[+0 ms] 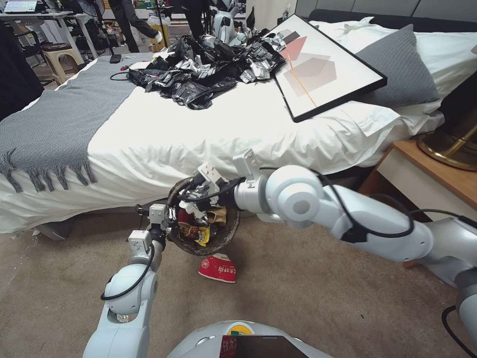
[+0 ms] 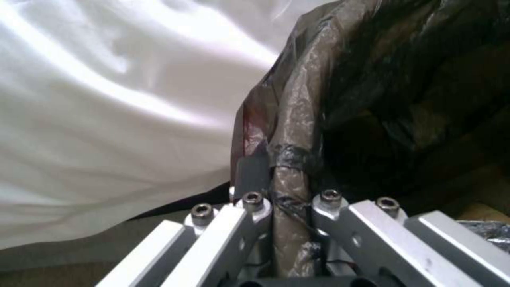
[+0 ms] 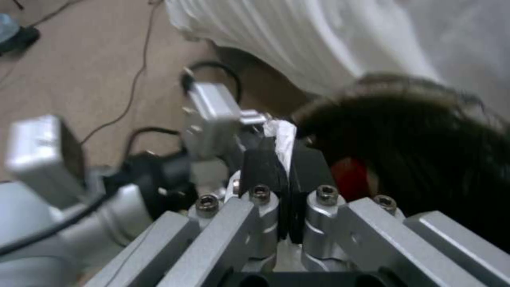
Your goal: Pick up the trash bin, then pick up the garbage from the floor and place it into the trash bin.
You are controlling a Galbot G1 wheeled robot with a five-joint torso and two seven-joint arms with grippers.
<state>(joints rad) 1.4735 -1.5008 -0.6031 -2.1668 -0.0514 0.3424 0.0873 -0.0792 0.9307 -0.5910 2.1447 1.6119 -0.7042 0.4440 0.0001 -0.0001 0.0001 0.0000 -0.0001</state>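
The left pincer [image 1: 171,215] clamps the bin [image 1: 224,240] by its rim beside the bed [image 1: 238,124], while the right pincer [image 1: 202,198], over the bin, pinches a white scrap [image 3: 284,137].

Not much legible here tbh. The red-and-white packet [image 1: 217,268] on the carpet, around 6 o'clock from the trash bin [image 1: 226,239], has white characters printed on it, too small to make out.

A white bed [image 1: 208,134] carries a grey throw [image 1: 64,114], a heap of black bags [image 1: 198,74], a framed picture [image 1: 323,67] and a grey pillow [image 1: 397,67]. A wooden nightstand [image 1: 437,174] stands beside it.
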